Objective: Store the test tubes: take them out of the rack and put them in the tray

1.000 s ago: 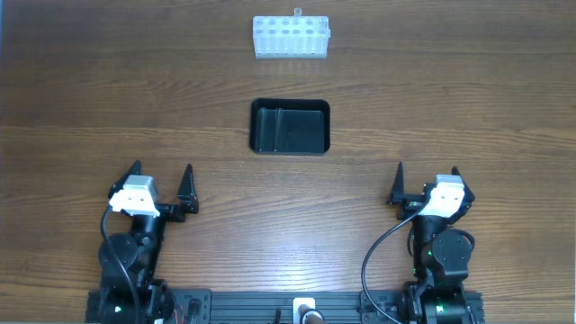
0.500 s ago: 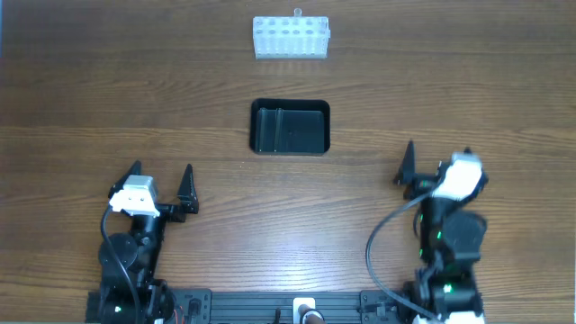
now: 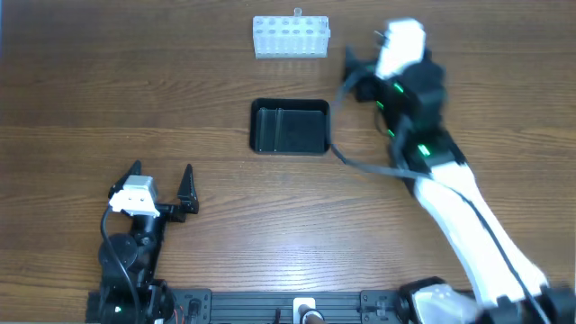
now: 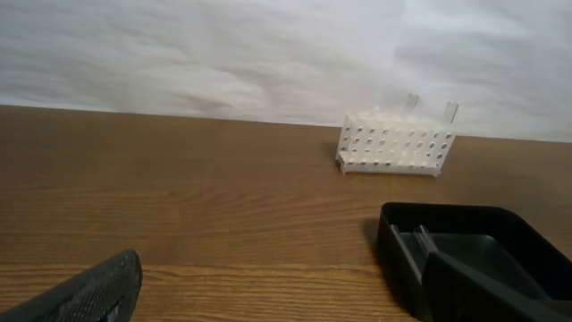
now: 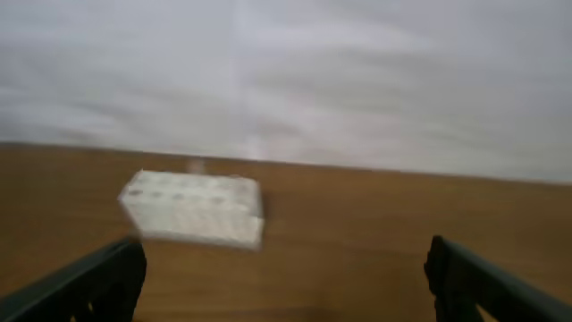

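Top view: rack (image 3: 291, 38) near right claw (image 3: 364, 47)

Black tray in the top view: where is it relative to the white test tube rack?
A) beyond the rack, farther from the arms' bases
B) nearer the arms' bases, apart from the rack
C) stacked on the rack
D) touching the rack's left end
B: the black tray lies below the white rack, toward the view's bottom edge, with a strip of bare table between them.
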